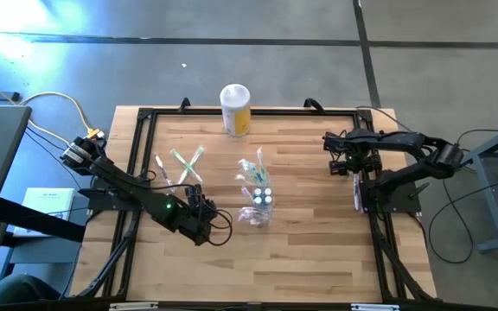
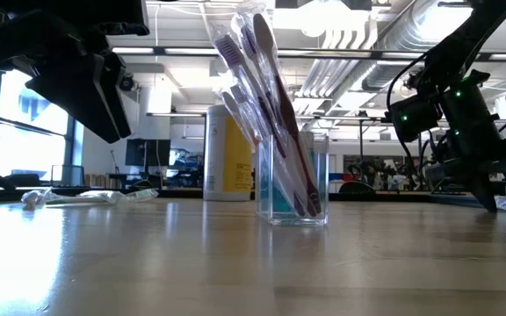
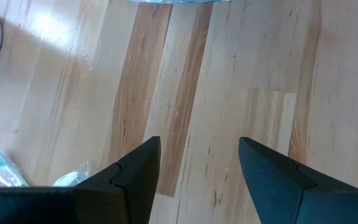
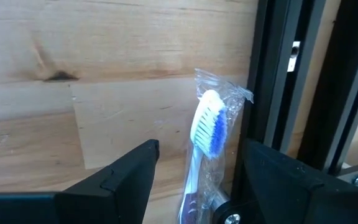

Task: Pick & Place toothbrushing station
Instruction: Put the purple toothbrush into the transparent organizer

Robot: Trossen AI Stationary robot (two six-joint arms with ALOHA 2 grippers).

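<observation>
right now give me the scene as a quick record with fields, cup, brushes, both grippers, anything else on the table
cup: clear plastic cup mid-table, upright, holding several wrapped toothbrushes
loose toothbrushes: a few wrapped ones on the table's left part
edge toothbrush: wrapped, blue-and-white bristles, against the right frame rail
left gripper: open, empty, above bare wood left of the cup
right gripper: open, straddling the edge toothbrush, not closed on it
other: yellow canister, white lid, at the far edge

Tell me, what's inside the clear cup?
The clear cup holds several wrapped toothbrushes, standing up and leaning. Their lower ends blur together behind the plastic, so an exact count is hidden.
</observation>
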